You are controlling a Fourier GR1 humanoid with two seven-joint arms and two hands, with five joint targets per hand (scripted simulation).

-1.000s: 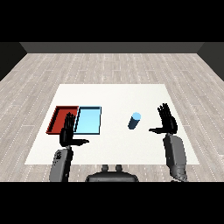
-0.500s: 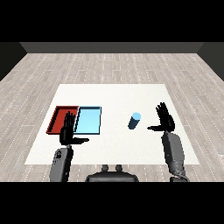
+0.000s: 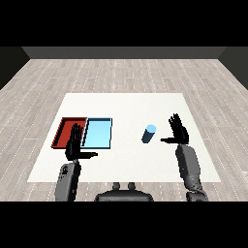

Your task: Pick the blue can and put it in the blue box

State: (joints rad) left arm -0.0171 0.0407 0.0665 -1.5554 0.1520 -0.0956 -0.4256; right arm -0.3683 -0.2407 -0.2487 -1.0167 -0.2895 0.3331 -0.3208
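The right hand (image 3: pixel 178 131) is spread wide, fingers straight and thumb pointing inward, holding nothing. The blue can (image 3: pixel 149 133) stands on the white table (image 3: pixel 126 106) just to this hand's inner side, beyond the thumb tip and apart from it. The blue tray (image 3: pixel 98 133) lies well off on the can's far side from the hand, with the red tray (image 3: pixel 65 131) touching its outer edge. The left hand (image 3: pixel 75 145) hangs open too, fingers straight, over the near edge of the red tray, its thumb in front of the blue tray. The likely trouble is the approach: if the thumb or fingertips reach the can before the hand curls round it, the can may tip and roll away. A later risk is the left hand crowding the drop over the blue tray.
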